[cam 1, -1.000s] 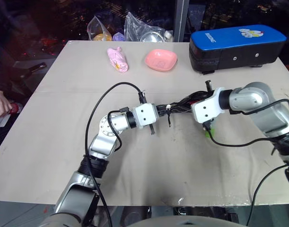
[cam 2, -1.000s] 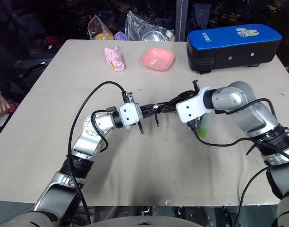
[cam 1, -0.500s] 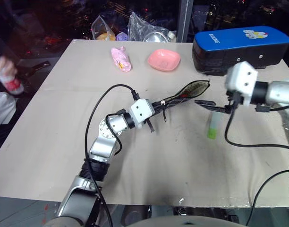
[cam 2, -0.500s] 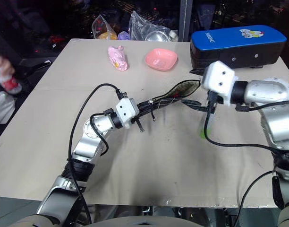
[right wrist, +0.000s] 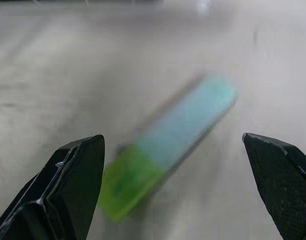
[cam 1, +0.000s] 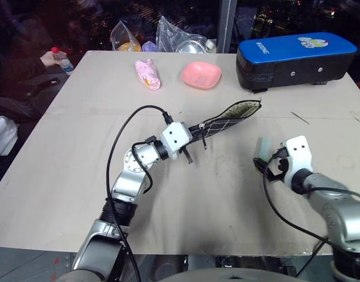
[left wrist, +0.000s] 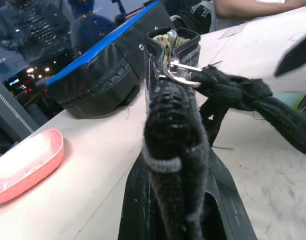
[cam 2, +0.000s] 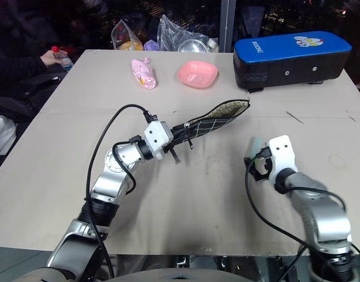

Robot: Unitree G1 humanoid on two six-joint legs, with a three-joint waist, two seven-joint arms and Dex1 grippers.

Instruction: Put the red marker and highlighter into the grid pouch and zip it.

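Note:
The grid pouch [cam 1: 227,117] sticks out from my left gripper [cam 1: 196,131], which is shut on its near end; the open far end points toward the blue case. In the left wrist view the pouch [left wrist: 173,125] runs edge-on away from the fingers, with its zipper pull [left wrist: 180,70] near the mouth. The highlighter [right wrist: 163,150] lies on the table at the right, light green with a pale cap [cam 1: 262,145]. My right gripper [cam 1: 268,167] stands open low over it, one finger [right wrist: 68,190] on each side, not touching. The red marker is hidden.
A big blue-and-black case [cam 1: 295,56] stands at the back right. A pink dish [cam 1: 201,74] and a pink wrapped object [cam 1: 147,74] lie at the back, with plastic bags [cam 1: 180,38] behind. A person's hand holding a bottle [cam 1: 56,57] is off the table's far left corner.
My right gripper let go at the pouch's mouth, opened wide, rolled over and dropped toward the near right, ending over the highlighter. The left gripper kept its hold and stayed put.

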